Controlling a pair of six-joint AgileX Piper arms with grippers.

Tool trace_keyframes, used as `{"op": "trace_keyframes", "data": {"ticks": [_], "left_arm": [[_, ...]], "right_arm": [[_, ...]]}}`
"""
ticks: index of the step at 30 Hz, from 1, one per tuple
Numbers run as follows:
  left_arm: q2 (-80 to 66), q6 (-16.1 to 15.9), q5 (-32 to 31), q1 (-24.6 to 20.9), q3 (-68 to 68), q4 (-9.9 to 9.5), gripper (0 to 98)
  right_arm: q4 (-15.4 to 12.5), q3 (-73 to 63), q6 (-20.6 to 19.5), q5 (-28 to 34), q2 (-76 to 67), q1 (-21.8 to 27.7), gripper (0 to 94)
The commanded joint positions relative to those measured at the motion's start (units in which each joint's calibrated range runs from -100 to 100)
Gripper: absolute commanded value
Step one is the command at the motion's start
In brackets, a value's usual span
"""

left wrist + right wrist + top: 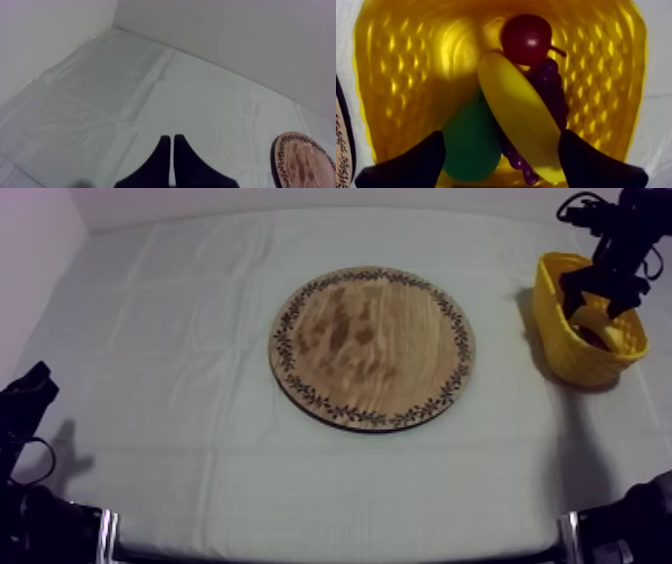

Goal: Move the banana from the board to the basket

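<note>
The banana (518, 110) lies slantwise inside the yellow basket (401, 75), resting on a green pear (471, 145) and a bunch of grapes (551, 85), with a small red fruit (526, 37) at its far end. My right gripper (501, 136) hangs over the basket, open, its fingers wide apart on either side of the banana. From above, the right gripper (600, 288) reaches into the basket (565, 348) at the table's right, where the banana (595, 323) shows. The round wooden board (370, 346) is bare. My left gripper (172, 137) is shut on nothing.
The left gripper (30, 388) rests low at the table's left side, well away from the board (302, 160). Grey-white cloth covers the table, with walls close behind and to the left. The basket stands near the right edge.
</note>
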Motion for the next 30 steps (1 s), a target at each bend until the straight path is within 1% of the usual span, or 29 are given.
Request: {"op": "trace_keyframes", "data": {"ticks": [1, 6, 9, 14, 22, 30], "left_arm": [[0.0, 0.0, 0.0, 0.0, 0.0, 0.03, 0.1], [0.0, 0.0, 0.0, 0.0, 0.0, 0.03, 0.1], [0.0, 0.0, 0.0, 0.0, 0.0, 0.03, 0.1], [0.0, 0.0, 0.0, 0.0, 0.0, 0.03, 0.1], [0.0, 0.0, 0.0, 0.0, 0.0, 0.03, 0.1], [0.0, 0.0, 0.0, 0.0, 0.0, 0.03, 0.1]], "right_arm": [[-0.2, 0.5, 0.2, 0.2, -0.6, 0.0, 79.3], [-0.5, 1.5, 0.3, 0.1, -2.5, -0.2, 83.5], [-0.7, 2.2, 0.3, -0.1, -4.3, -0.4, 82.2], [-0.8, 3.9, 0.1, -1.8, -8.4, -0.6, 70.2], [-0.9, 9.7, 0.4, -5.4, -17.9, -2.2, 58.4], [-1.8, 18.9, 0.7, -11.6, -30.2, -3.8, 45.3]]}}
